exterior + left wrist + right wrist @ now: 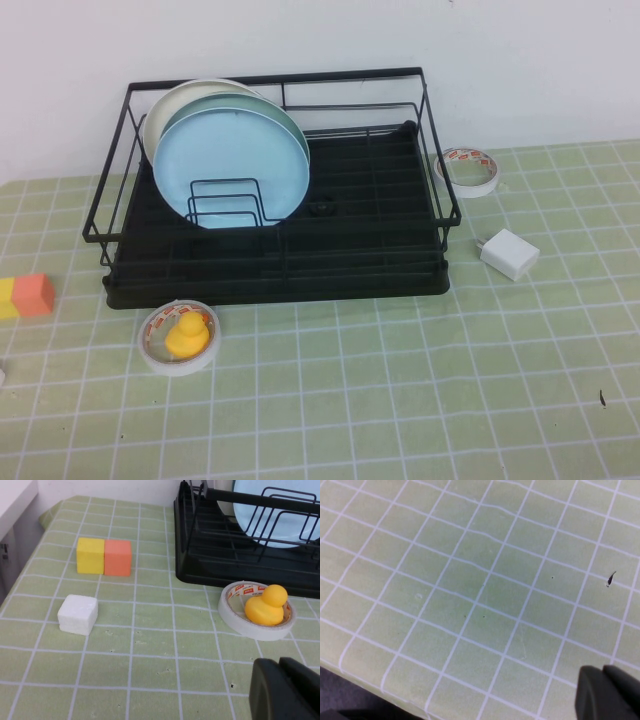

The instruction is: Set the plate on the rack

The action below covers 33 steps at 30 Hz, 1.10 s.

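The green white-gridded cloth counter (420, 400) carries the big rectangular black wire rack with a black tray base (300, 270), its long axis running left to right; the large round light sky-blue plastic plate with a shallow rim (235, 165) stands on edge in the rack's left half, leaning back, its face toward the camera, behind the small upright wire holder (225, 205); a pale mint-green plate (285, 120) and a cream-white plate (165, 115) stand behind it. A white tape roll (255, 612), its red lettering unreadable, rings a yellow rubber duck (267, 605). The left pincer (285, 690) and right pincer (610, 692) hang above the counter; both are shut and empty.
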Each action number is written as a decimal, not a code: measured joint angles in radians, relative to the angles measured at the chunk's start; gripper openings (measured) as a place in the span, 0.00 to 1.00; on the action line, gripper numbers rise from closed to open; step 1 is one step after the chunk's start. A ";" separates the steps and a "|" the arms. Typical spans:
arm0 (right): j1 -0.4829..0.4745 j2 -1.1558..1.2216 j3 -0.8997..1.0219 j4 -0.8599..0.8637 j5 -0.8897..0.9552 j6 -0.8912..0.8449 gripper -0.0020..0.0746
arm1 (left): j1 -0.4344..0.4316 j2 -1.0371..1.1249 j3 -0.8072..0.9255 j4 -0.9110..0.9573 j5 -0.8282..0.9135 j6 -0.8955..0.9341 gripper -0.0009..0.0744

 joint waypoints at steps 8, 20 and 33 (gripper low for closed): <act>0.000 0.000 0.000 0.000 0.000 0.000 0.02 | 0.000 0.000 0.000 0.000 0.000 0.000 0.01; -0.002 -0.022 0.002 -0.003 0.000 -0.020 0.02 | 0.000 0.000 0.000 0.000 0.001 0.000 0.01; -0.381 -0.361 0.002 0.011 -0.001 -0.095 0.02 | 0.000 0.000 0.000 0.000 0.002 -0.002 0.01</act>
